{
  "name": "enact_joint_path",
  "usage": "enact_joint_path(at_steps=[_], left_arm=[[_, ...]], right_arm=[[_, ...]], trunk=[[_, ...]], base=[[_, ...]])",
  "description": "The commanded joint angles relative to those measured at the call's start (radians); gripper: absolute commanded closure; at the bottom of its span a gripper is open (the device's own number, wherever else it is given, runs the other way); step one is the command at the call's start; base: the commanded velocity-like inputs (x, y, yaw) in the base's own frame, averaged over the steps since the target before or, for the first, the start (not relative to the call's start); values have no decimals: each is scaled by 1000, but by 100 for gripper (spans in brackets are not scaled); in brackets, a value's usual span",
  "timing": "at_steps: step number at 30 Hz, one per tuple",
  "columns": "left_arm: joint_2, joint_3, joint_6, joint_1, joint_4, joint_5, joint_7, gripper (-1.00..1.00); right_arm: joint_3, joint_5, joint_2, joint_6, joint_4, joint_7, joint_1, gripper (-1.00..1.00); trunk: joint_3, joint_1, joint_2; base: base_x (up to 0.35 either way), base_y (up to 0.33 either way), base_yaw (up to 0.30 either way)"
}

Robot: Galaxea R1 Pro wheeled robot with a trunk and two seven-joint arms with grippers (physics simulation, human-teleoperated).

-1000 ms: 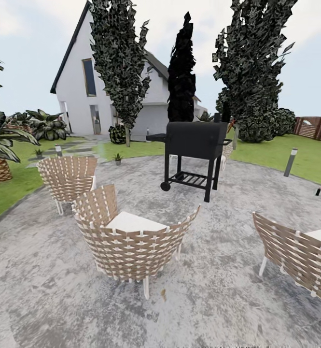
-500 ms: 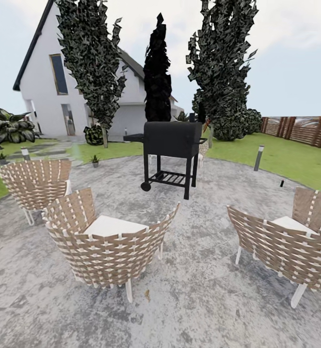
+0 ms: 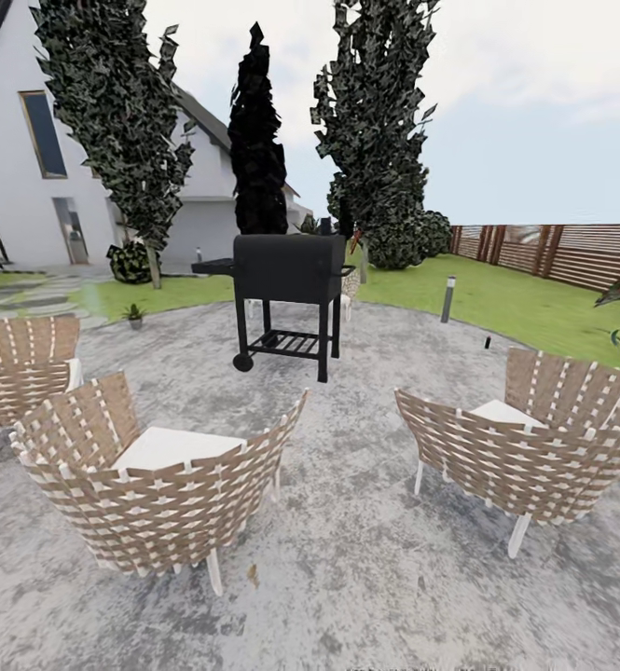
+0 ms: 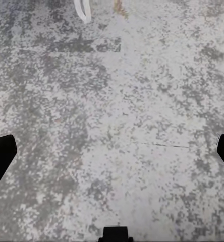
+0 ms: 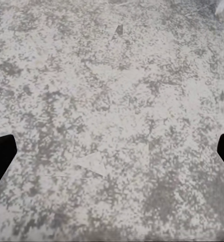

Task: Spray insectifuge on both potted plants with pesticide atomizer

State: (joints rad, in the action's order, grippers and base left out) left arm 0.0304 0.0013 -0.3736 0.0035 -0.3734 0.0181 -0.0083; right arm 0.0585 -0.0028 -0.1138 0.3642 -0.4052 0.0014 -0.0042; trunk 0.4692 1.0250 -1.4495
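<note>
Grey paved patio (image 3: 384, 596) carries woven chairs (image 3: 151, 494) and a black grill (image 3: 286, 270); one potted plant (image 3: 134, 315) sits at its lawn edge. Both wrist cameras face bare paving, left fingers (image 4: 1, 156) and right fingers (image 5: 1, 156) spread wide, holding nothing.

I see one potted plant (image 3: 134, 314) from the head camera: a small rosette of green leaves, upright in a low grey pot, standing on the paving (image 3: 505, 298) just inside the far left edge of the round grey patio (image 3: 384, 401). On the patio's far right side, near its rim, a tiny dark upright object (image 3: 487, 343) may be the pesticide atomizer; it is too small for me to be sure. The garden's brown slatted fence (image 3: 571, 253) runs behind the lawn at right.
</note>
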Motion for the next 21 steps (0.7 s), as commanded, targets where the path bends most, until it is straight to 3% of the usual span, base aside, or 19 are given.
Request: enact_joint_path(at_steps=[1,9,21], left_arm=[[0,0,-2,1,-1,2,-1,-100],[4,0,-2,1,-1,1,-1,-100],[3,0,-2,1,-1,0,-1,-100]], right_arm=[[1,0,0,2,0,0,0,-100],[1,0,0,2,2,0,0,-100],[1,0,0,2,3,0,0,-100]], trunk=[[1,0,0],[1,0,0],[1,0,0]], base=[[0,0,-300],[-98,32,-300],[-242,215,-300]])
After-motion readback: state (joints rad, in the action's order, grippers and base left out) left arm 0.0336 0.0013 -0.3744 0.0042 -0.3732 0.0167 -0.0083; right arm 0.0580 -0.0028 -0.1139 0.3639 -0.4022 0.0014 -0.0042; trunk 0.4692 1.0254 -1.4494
